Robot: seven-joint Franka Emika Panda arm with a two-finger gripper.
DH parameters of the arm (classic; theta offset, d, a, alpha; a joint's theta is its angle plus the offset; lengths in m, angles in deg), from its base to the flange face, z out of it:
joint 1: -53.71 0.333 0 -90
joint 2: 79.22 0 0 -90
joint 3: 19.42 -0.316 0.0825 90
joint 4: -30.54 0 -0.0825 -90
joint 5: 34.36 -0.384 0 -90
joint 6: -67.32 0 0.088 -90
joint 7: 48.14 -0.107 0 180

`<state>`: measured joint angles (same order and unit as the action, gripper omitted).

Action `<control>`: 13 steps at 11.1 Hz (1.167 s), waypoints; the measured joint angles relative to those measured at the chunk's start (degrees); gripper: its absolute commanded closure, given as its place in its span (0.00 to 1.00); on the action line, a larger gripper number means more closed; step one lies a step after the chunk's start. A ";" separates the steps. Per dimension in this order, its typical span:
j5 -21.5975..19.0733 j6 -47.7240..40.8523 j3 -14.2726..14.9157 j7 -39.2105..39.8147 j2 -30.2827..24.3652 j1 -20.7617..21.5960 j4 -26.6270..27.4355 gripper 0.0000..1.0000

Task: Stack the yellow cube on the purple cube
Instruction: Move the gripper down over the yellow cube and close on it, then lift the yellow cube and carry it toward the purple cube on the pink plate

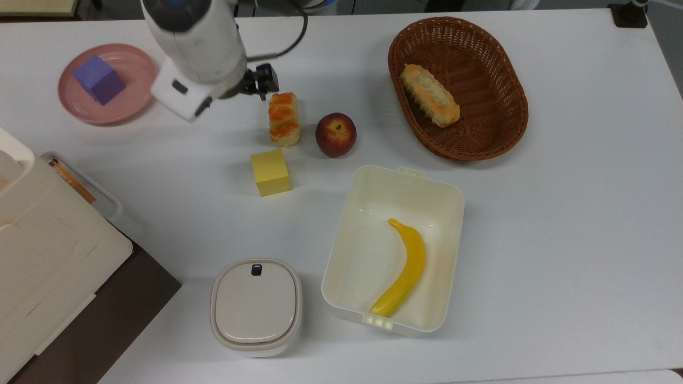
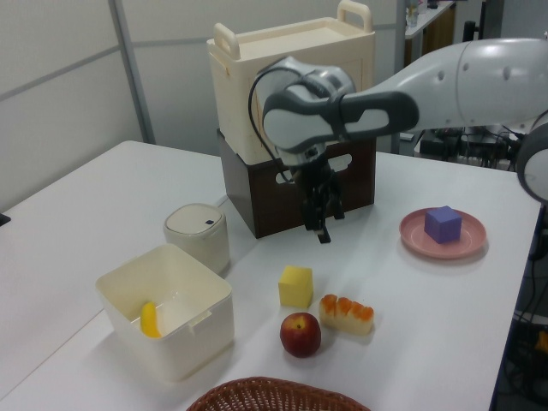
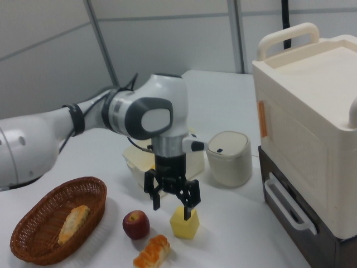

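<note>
Yellow cube [image 1: 270, 172] flat on bench [image 1: 560, 213], near centre. Purple cube [image 1: 98, 79] on pink plate [image 1: 133, 64], well apart.

The yellow cube [image 1: 270, 172] and the purple cube [image 1: 98, 79] look dull and smooth. The pink plate [image 1: 136, 66] shines a little. The basket [image 1: 507, 128] is brown, woven and rough. The box [image 1: 451, 250] looks like smooth cream plastic. The desk [image 1: 560, 240] is smooth and white. The apple [image 1: 335, 134] is shiny

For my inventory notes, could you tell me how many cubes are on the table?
2. The yellow cube sits on the bare table beside the pastry; the purple cube rests on the pink plate.
</note>
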<state>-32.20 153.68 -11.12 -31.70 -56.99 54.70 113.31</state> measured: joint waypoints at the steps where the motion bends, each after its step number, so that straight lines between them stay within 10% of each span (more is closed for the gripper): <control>1: 0.00 0.65 -0.04 0.00 1.51 0.06 -0.01 0.00; 13: -0.02 16.08 -0.15 -12.41 10.23 4.69 1.97 0.00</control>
<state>-32.22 169.76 -11.26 -44.11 -46.76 59.40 115.28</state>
